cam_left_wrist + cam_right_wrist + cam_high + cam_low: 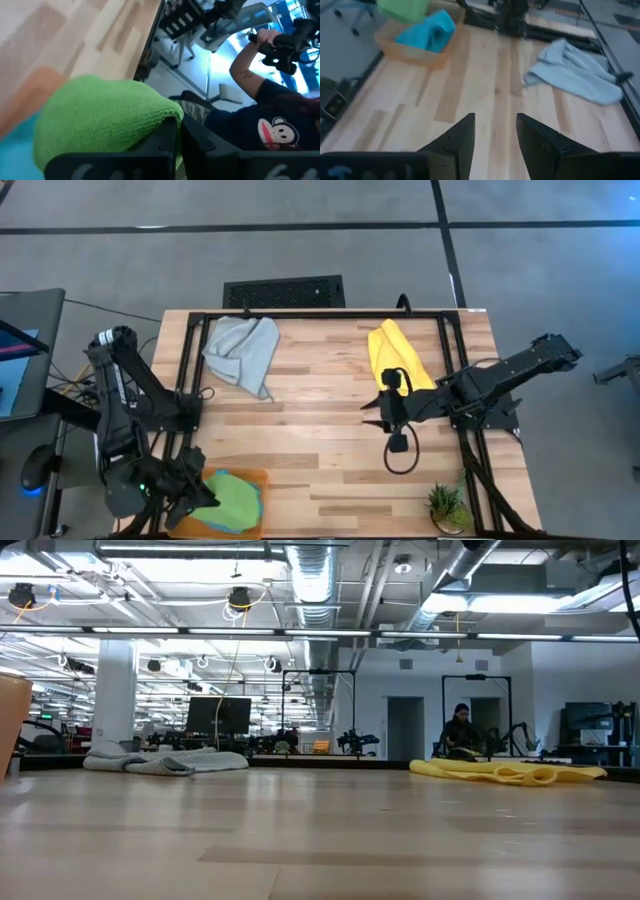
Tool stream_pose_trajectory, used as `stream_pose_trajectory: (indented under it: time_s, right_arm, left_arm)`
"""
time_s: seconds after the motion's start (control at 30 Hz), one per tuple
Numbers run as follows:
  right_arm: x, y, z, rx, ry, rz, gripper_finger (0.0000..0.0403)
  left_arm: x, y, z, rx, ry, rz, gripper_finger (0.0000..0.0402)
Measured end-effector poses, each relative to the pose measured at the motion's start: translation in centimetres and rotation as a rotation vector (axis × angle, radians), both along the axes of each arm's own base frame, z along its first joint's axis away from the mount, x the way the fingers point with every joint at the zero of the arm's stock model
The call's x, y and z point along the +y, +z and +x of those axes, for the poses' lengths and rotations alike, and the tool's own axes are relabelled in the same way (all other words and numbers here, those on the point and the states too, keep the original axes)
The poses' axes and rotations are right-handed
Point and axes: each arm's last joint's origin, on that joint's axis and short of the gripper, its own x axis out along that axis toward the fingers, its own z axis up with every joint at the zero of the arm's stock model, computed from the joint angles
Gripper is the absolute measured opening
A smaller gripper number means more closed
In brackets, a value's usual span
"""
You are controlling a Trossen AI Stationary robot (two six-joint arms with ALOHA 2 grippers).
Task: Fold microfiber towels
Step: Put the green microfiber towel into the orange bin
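The green towel [105, 115], folded into a thick pad, is over the orange tray [262, 476] at the table's near left corner, above the teal towel [427, 32] that lies in the tray. My left gripper [178, 131] is shut on it. The grey towel [243, 352] lies crumpled on the far left of the table. The yellow towel [398, 358] lies bunched on the far right. My right gripper [368, 413] hangs open above bare wood near the yellow towel, nothing between its fingers [465, 135]. My left gripper pinches the green towel between its two fingers. The rest of the pad bulges out ahead of the fingers. It is held above the teal towel and the tray [40, 82]; whether it rests on them I cannot tell.
A small potted plant [447, 505] stands at the near right corner. A black cable loop [400, 455] hangs under the right arm. Black frame rails [320, 313] run along the far and side edges. A person [270, 100] sits beyond the table's near side.
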Motion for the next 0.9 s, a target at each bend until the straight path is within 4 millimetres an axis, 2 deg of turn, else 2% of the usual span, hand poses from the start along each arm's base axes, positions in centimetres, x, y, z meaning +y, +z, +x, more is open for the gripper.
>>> stream_pose_trajectory:
  time_s: [0.37, 0.7, 0.9]
  right_arm:
    - [0.1, 0.4, 0.3, -0.044, 0.054, -0.015, 0.0168]
    - [0.2, 0.4, 0.2, -0.040, 0.056, -0.017, 0.0168]
    - [0.2, 0.4, 0.2, -0.038, 0.067, -0.035, 0.0168]
  left_arm:
    - [-2.6, -1.2, -0.7, 0.145, 0.040, -0.209, 0.0000]
    - [-1.6, -2.9, -1.4, 0.366, 0.159, -0.202, 0.0000]
    - [-1.4, -2.9, -1.1, 0.347, 0.146, -0.165, 0.0000]
